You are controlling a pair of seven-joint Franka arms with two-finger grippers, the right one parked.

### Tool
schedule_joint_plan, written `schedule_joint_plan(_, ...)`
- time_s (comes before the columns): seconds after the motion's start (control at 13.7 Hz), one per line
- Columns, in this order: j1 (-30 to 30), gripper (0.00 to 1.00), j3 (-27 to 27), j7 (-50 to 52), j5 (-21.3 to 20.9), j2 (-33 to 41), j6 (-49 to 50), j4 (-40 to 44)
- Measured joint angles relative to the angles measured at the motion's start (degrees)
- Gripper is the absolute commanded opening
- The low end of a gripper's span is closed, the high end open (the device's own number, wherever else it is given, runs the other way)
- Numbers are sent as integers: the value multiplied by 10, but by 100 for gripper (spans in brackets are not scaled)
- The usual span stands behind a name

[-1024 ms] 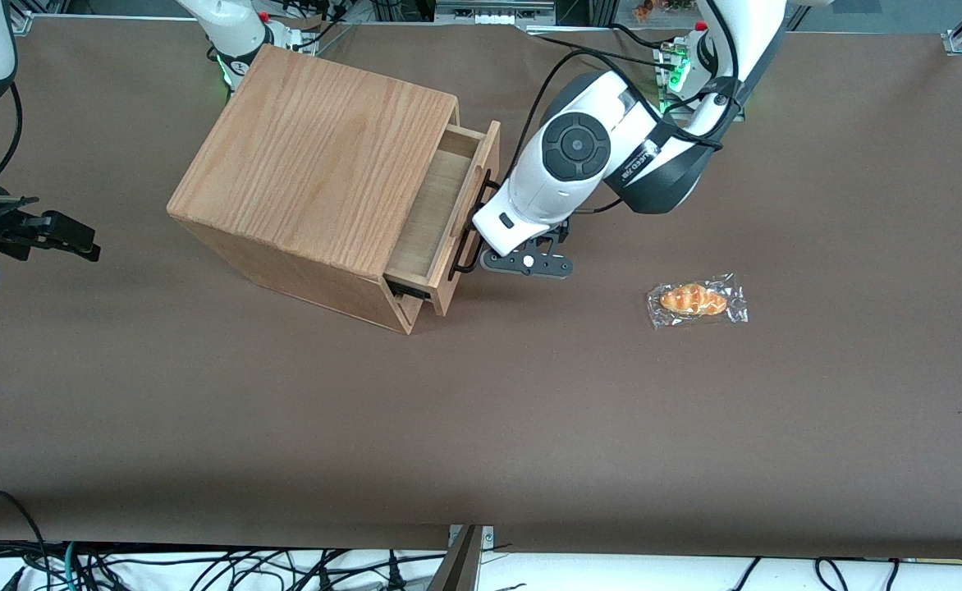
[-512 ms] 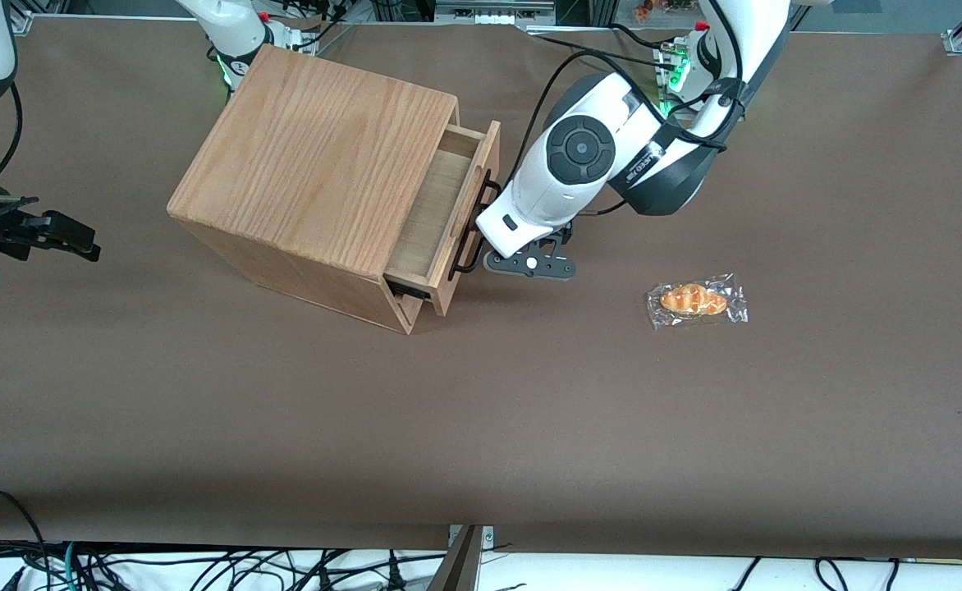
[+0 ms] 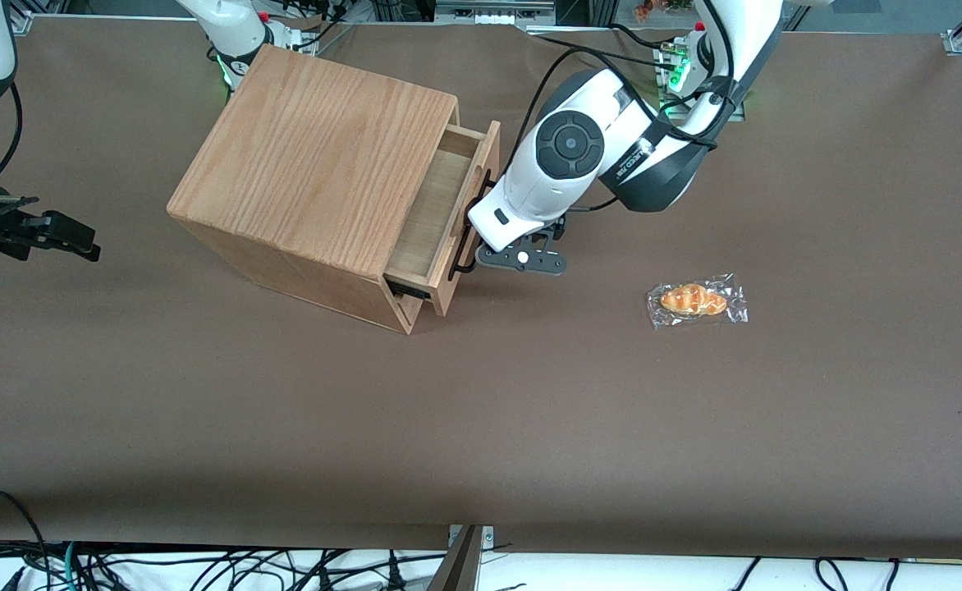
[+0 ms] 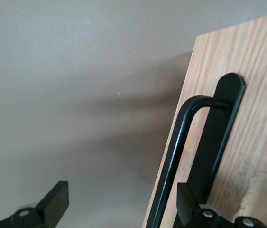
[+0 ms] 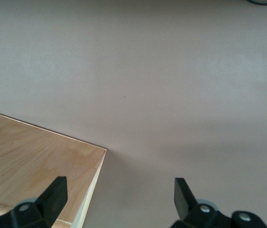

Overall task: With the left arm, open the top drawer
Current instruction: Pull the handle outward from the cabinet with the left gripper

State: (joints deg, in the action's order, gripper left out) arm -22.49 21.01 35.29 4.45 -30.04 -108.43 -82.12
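Since the earlier frames, the left arm [image 3: 604,156] has been carried a little closer to the drawer [image 3: 440,217], its wrist now overlapping the handle [image 3: 471,226] in the front view where a small gap showed before; the drawer itself, the cabinet [image 3: 317,168] and the wrapped pastry [image 3: 694,300] have not shifted.

In the wrist view, the gripper [image 4: 119,209] is seen with its fingers spread wide, one finger [image 4: 52,204] out over bare table [image 3: 530,410] and the other in front of the handle's plate, so nothing is clamped. The bar appears to lie between the two fingers, which suggests the spread is being kept so that the bar can be straddled or hooked.

The drawer is found partly pulled out of the cabinet's top slot, its pale floor exposed. It faces the working arm's end of the table, which is why that arm is brought in from above against its front.

The task is judged partly done: more travel seems available, and a firm hold on the handle would be needed to gain it.
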Motion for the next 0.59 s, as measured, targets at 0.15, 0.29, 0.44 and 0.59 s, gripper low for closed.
schedule_joint_plan(0.15, -4, 100, 0, 0, 0, -6, -12, -1)
schedule_joint_plan(0.29, -4, 100, 0, -1, 0, -10, -17, -1)
schedule_joint_plan(0.44, -1, 100, -4, -2, 0, -11, -17, -2)
schedule_joint_plan(0.59, 3, 100, -6, -6, 0, -11, -16, -2)
